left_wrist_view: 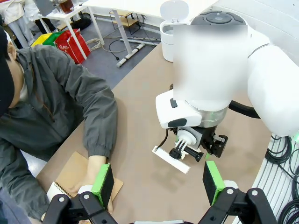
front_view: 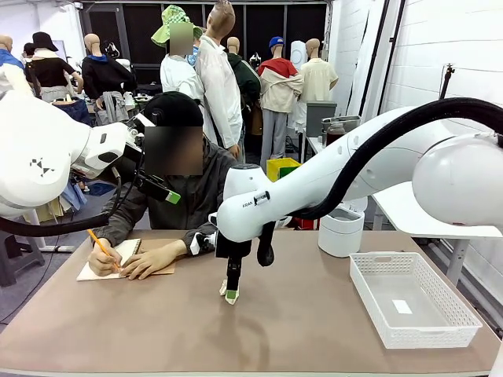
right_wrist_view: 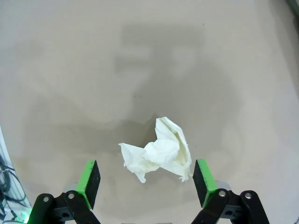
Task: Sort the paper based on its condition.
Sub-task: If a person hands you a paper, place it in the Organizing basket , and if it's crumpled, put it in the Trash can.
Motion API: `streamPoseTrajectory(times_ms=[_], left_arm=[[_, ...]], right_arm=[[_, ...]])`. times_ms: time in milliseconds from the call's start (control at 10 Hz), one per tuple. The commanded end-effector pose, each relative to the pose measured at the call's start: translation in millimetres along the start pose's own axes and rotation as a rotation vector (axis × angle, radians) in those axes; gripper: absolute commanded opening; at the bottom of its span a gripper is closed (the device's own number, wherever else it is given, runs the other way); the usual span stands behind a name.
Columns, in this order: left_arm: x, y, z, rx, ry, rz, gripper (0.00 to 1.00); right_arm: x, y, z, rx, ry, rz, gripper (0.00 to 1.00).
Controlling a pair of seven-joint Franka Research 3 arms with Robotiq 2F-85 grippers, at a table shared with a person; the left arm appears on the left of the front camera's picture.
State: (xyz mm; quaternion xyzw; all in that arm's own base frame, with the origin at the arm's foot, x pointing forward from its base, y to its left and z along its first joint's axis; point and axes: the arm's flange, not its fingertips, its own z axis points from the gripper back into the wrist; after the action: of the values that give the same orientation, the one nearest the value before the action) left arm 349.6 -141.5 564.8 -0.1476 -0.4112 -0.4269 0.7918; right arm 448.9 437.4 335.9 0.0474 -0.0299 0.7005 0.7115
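Observation:
A crumpled ball of white paper (right_wrist_view: 159,154) lies on the brown table (right_wrist_view: 70,70), directly between the green pads of my right gripper (right_wrist_view: 145,179), which stands open around it without touching. From the front, that right gripper (front_view: 230,294) points straight down at the table's middle. My left gripper (left_wrist_view: 158,182) is open and holds nothing. It hovers high over the left side (front_view: 169,196), above the person's forearm (left_wrist_view: 100,135). The person writes with an orange pencil (front_view: 102,247) in a spiral notebook (front_view: 130,253).
A white mesh basket (front_view: 440,314) sits at the right front of the table with a small flat white piece (front_view: 402,306) inside. A white lidded bin (front_view: 340,230) stands behind it. The person's arms and notebook take up the far left.

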Motion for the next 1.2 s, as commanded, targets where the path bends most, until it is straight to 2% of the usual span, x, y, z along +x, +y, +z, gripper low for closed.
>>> streamPoseTrajectory(times_ms=[0, 400, 800, 900, 1000, 1100], left_arm=[[-1, 0, 0, -0.005, 0.003, 0.011, 1.0], [-1, 0, 0, -0.005, 0.003, 0.011, 1.0], [-1, 0, 0, -0.005, 0.003, 0.011, 1.0], [-1, 0, 0, -0.005, 0.003, 0.011, 1.0], [-1, 0, 0, -0.005, 0.003, 0.011, 1.0], [-1, 0, 0, -0.005, 0.003, 0.011, 1.0]], right_arm=[[11, -4, 2, -0.034, 0.019, -0.009, 1.0], [15, -8, -13, -0.022, 0.066, 0.006, 1.0], [15, -8, -21, -0.017, 0.068, 0.018, 1.0], [16, -8, -22, -0.016, 0.063, 0.002, 0.95], [16, -9, -22, -0.01, 0.051, 0.011, 0.75], [16, -9, -22, 0.003, 0.042, 0.006, 0.75]])
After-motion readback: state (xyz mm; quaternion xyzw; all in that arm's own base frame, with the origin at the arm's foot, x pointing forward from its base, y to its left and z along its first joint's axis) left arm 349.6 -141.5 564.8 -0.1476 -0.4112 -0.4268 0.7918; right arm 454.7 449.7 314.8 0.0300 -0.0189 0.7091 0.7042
